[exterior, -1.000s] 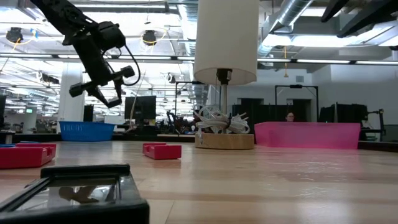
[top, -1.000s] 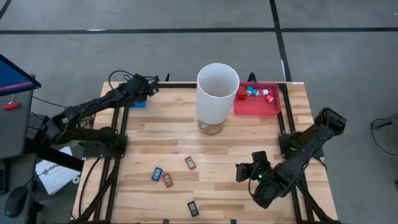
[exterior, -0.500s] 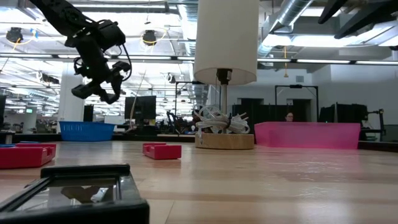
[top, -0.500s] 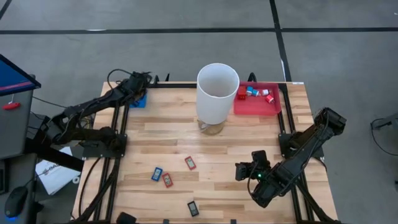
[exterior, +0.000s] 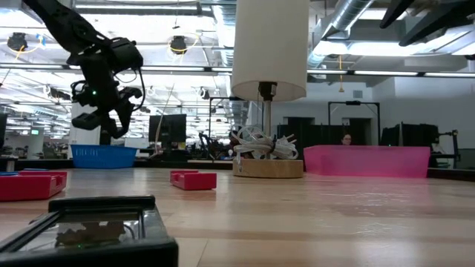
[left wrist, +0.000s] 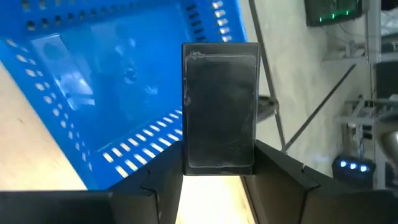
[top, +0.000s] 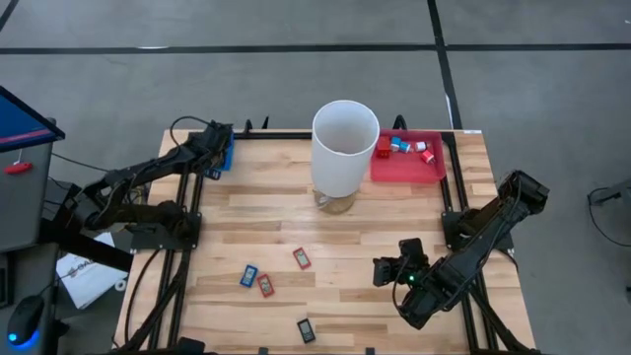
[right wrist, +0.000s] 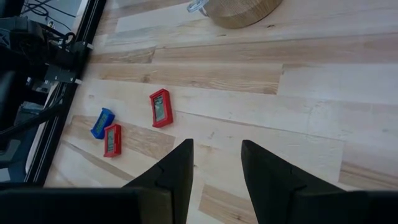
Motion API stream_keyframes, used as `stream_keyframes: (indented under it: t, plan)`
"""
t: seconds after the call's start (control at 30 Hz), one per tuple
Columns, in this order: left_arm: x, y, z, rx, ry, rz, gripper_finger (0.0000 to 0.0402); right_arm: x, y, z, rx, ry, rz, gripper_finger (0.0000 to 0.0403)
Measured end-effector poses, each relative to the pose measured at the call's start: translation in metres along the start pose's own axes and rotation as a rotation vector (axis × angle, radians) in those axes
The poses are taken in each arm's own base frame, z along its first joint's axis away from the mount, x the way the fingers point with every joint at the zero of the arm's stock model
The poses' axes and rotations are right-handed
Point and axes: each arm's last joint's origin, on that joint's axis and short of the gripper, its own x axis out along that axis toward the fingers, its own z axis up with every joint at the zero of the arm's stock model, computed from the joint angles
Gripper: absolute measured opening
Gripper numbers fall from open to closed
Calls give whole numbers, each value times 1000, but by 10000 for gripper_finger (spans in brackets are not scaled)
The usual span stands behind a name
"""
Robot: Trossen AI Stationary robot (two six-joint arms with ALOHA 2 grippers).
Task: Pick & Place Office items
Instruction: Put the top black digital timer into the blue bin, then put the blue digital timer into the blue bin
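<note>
On the wooden table [top: 394, 227] from above I count four flat pieces loose: two red [top: 302, 258], one blue [top: 248, 275], one black [top: 307, 329]; the red tray [top: 434, 170] holds about four small bits. My left gripper [top: 215, 151] hangs over the blue tray [top: 226, 158]. Left wrist: fingers pinch a black rectangle [left wrist: 221, 106]. Right wrist: right gripper [right wrist: 216, 163] spread, holding nothing

Left gripper [top: 219, 150] swings toward 9 o'clock, now over the blue tray [top: 224, 158]. It keeps clamping a black rectangle [left wrist: 220, 112].
</note>
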Motion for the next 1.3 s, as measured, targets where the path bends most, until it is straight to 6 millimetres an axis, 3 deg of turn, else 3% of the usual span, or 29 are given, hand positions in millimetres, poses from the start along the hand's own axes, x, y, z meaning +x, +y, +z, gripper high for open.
stream_keyframes:
  t: [0.27, 0.7, 0.83, 1.03, 1.17, 1.3]
  plan:
    - [6, 9, 0, -62, -22, -39, 180, 0, 1, -1, 15, 6, 7, 128]
    - [3, -3, -1, -89, -7, -157, 224, 0, 2, -1, 23, 12, 11, 128]
    - [-11, -16, -4, 111, 88, -300, 224, 0, 2, -1, 24, 12, 12, 128]
    - [-48, -27, -15, 526, 346, -617, 211, 0, 2, -1, 17, 11, 11, 128]
    - [-80, -19, -27, 901, 702, -891, 203, 0, 2, -1, 7, 10, 11, 128]
    - [-112, 1, -36, 1114, 1035, -1076, 198, 0, 2, -1, -1, 9, 12, 128]
